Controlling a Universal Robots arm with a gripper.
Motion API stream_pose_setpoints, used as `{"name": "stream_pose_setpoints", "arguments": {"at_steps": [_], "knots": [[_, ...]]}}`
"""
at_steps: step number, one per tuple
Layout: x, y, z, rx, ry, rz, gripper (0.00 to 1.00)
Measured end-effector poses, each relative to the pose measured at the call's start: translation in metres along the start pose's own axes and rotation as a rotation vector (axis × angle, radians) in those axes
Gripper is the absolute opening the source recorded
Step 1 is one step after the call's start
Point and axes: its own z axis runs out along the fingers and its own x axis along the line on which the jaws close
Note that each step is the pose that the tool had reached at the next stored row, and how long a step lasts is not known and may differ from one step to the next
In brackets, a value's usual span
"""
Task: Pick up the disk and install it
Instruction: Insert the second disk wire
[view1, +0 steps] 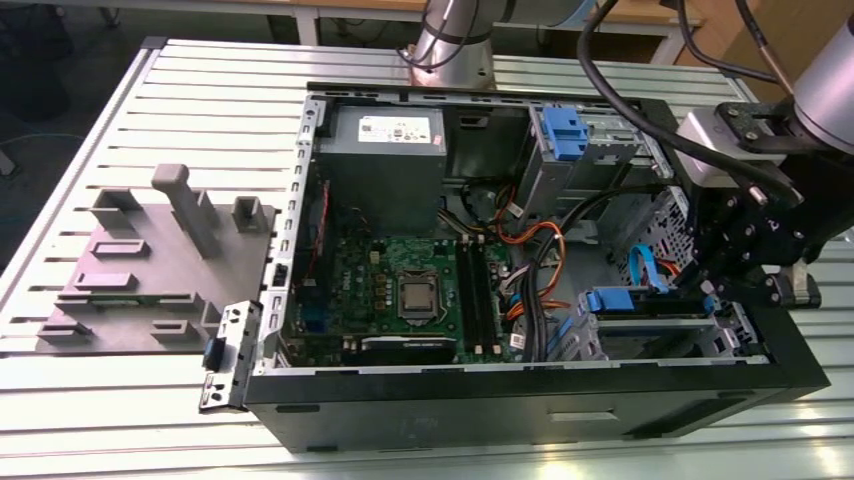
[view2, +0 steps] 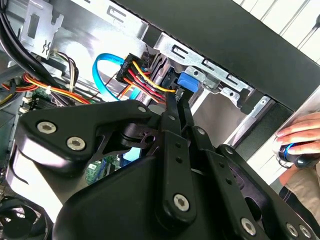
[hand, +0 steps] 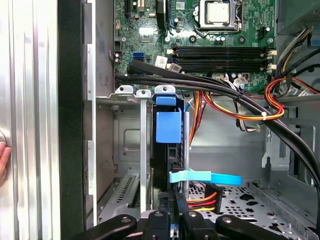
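At the lower right of the exterior view the disk (view1: 645, 303) is seen already seated in the drive cage of the open computer case (view1: 534, 400), so installation is judged nearly complete, with the gripper (hand: 172, 212) fingers narrowed against its rear edge.

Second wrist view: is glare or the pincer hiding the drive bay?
In the second wrist view the pincer linkage blocks the foreground and bright glare whitens the metal wall; in the first wrist view the blue carrier tab is evenly lit.
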Motion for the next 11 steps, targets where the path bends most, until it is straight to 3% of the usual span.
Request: {"name": "stream_pose_setpoints", "arguments": {"at_steps": [2,3,11], "knots": [[0.0000,0.0000,0.0001,0.0000,0.0001,0.000,0.17],[0.0000,0.0000,0.0001,0.0000,0.0002,0.000,0.24],[-0.0007,0.0001,0.0034,0.0000,0.0003,0.000,0.24]]}}
